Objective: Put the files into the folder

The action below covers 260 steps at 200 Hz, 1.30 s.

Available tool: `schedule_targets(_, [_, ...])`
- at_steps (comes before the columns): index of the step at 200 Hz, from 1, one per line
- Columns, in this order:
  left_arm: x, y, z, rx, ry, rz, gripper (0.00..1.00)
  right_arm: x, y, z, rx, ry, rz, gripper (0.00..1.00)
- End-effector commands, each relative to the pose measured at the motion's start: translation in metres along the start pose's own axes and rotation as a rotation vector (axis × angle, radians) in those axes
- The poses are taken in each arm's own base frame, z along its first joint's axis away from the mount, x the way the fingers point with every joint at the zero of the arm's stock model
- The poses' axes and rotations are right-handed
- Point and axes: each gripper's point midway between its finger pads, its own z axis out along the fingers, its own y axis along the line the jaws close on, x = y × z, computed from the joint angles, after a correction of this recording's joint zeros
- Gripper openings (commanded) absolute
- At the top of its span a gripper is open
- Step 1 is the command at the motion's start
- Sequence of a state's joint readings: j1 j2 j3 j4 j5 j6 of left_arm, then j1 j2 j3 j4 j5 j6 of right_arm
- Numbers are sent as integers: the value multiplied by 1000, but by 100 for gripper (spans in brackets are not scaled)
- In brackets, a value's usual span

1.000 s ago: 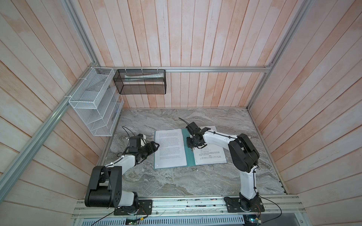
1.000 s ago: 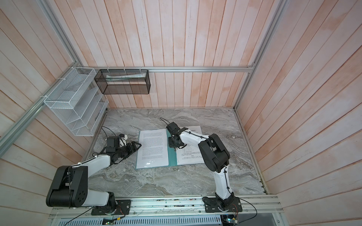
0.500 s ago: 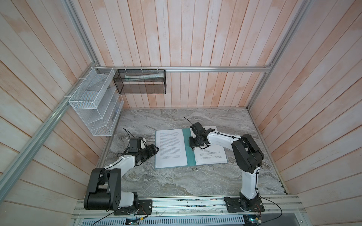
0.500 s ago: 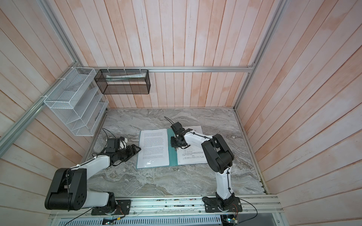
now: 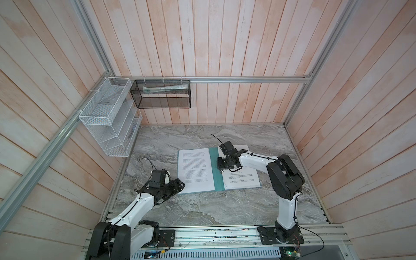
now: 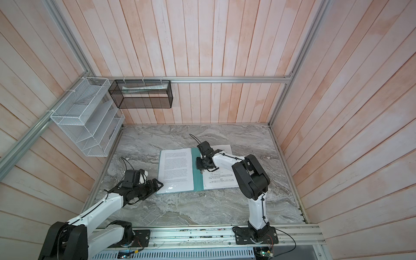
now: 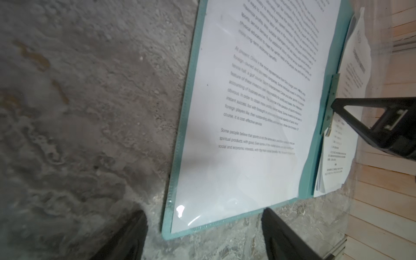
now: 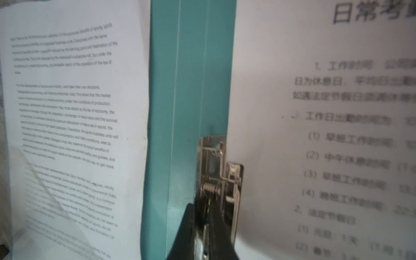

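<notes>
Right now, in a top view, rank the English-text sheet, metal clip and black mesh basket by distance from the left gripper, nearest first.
1. English-text sheet, beside the left gripper, left half of the folder.
2. Metal clip, at the folder's spine.
3. Black mesh basket, on the back wall.

The right end effector pinches the silver clip inside the teal folder beside files.

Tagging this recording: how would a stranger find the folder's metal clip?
On the grey marble-patterned tabletop lies an open teal-green card folder. Beside its spine sits the silver metal spring clip, the only shiny metal there, pinched by the right gripper.
</notes>
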<state>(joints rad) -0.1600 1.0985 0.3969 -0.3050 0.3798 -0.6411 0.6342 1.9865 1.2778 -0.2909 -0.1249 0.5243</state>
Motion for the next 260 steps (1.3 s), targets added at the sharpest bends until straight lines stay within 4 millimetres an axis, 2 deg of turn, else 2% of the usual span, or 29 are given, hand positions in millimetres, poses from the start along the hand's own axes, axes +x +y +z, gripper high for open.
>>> schedule_targets(1, [4, 11, 6, -45, 14, -21, 82, 67, -30, 23, 81, 222, 35, 10])
schedule_targets(39, [11, 2, 15, 42, 48, -22, 81, 74, -31, 27, 64, 237, 43, 10])
schedule_targets(75, [4, -15, 10, 119, 27, 1, 81, 79, -27, 30, 25, 253, 62, 10])
schedule_targets(142, [-20, -68, -24, 413, -75, 37, 79, 88, -24, 34, -7, 277, 77, 9])
schedule_targets(212, [-32, -100, -53, 580, -115, 44, 77, 93, -22, 39, -35, 288, 94, 9])
schedule_targets(260, [-35, -111, -67, 621, -143, 71, 76, 94, -19, 39, -50, 290, 104, 9])
